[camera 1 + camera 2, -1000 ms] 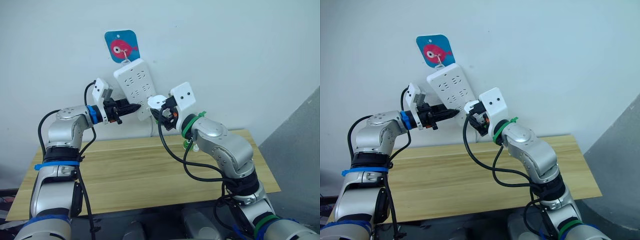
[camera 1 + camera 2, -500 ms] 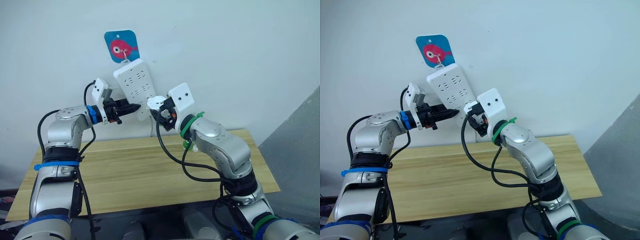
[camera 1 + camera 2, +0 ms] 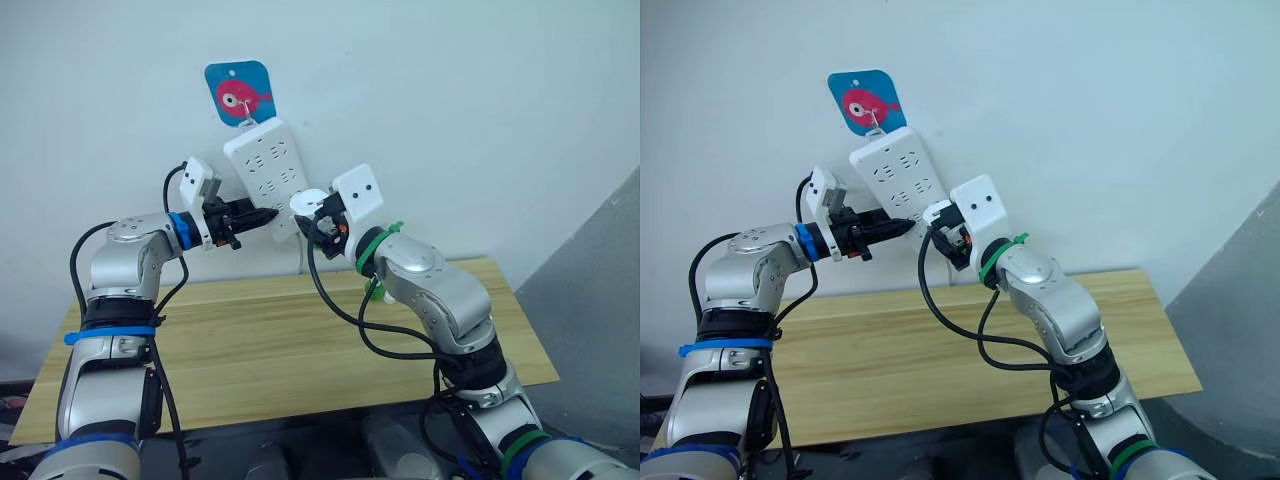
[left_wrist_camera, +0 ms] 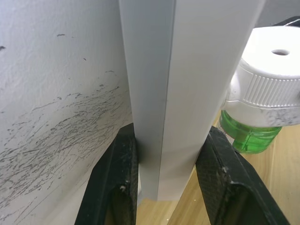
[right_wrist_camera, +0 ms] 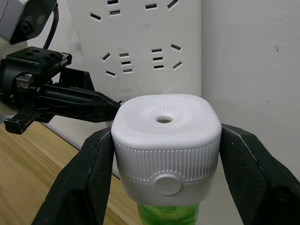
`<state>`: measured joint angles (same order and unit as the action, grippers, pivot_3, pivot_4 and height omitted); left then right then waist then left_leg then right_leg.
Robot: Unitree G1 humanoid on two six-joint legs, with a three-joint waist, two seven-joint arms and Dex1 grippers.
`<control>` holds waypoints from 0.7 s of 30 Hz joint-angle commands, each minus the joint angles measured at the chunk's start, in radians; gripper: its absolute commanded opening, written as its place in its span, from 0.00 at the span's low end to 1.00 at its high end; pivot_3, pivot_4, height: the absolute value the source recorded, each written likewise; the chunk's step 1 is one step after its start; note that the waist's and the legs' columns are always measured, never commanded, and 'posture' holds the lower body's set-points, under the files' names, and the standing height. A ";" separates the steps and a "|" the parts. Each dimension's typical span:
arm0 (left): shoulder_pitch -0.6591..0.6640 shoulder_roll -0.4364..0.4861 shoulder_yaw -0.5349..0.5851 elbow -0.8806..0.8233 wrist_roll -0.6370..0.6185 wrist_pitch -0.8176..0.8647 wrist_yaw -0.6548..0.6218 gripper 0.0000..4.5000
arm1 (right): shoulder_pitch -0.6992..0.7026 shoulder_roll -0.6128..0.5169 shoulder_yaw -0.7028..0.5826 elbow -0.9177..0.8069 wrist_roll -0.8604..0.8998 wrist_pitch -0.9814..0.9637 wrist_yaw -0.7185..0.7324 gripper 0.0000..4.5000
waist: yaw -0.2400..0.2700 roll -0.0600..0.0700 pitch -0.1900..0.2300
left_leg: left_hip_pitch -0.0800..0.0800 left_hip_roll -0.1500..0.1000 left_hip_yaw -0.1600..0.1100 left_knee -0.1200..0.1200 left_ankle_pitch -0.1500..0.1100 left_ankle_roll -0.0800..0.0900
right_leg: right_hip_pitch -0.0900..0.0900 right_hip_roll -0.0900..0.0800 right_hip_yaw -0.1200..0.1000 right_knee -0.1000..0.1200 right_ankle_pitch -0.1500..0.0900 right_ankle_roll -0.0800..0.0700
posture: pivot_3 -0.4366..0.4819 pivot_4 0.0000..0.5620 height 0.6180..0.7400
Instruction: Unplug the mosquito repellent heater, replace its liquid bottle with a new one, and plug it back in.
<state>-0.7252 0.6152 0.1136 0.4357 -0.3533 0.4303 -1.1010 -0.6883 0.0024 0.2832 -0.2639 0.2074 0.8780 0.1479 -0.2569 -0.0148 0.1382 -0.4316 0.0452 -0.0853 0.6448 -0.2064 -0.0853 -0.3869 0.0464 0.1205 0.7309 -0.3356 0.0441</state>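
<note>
Heater (image 3: pixel 309 202), seen from the head, has crept closer to the lower end of the power strip (image 3: pixel 266 176) hanging on the wall than a second ago, so re-plugging looks under way. Left wrist view: the left gripper (image 4: pixel 168 176) pinches the strip's lower edge between its fingers. Right wrist view: the right gripper (image 5: pixel 166 154) squeezes the heater's white body, green bottle (image 5: pixel 168 216) below, just in front of the sockets.

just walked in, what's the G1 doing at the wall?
The left hand is clamped across the lower end of the white power strip hanging on the wall, steadying it. The right hand grips the mosquito repellent heater, with its green liquid bottle underneath, held right at the strip's lower edge. Whether its prongs are in a socket isn't visible.
</note>
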 commanded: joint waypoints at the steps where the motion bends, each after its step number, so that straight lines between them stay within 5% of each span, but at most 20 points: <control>1: 0.003 -0.008 -0.019 -0.052 -0.020 0.013 -0.024 0.30 | -0.031 0.026 -0.003 0.031 -0.021 -0.067 0.004 0.65 | -0.002 0.000 0.000 | 0.000 0.000 0.000 0.000 0.000 0.000 | 0.000 0.000 0.000 0.000 0.000 0.000 | 0.21 0.15 0.70; 21: 0.005 -0.029 0.016 -0.102 -0.050 0.087 0.003 0.30 | 0.019 0.049 0.034 0.240 -0.072 -0.279 0.104 0.65 | -0.019 0.000 -0.003 | 0.003 0.000 -0.001 0.000 0.002 0.001 | 0.001 0.001 0.000 0.004 0.000 0.000 | 0.23 0.15 0.70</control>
<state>-0.7051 0.6134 0.1448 0.3992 -0.3512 0.5065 -1.0650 -0.6639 0.0260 0.2994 -0.0651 0.1416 0.5849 0.2506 -0.2755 -0.0152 0.1356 -0.4282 0.0453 -0.0860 0.6449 -0.2044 -0.0846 -0.3857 0.0471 0.1202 0.7349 -0.3358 0.0446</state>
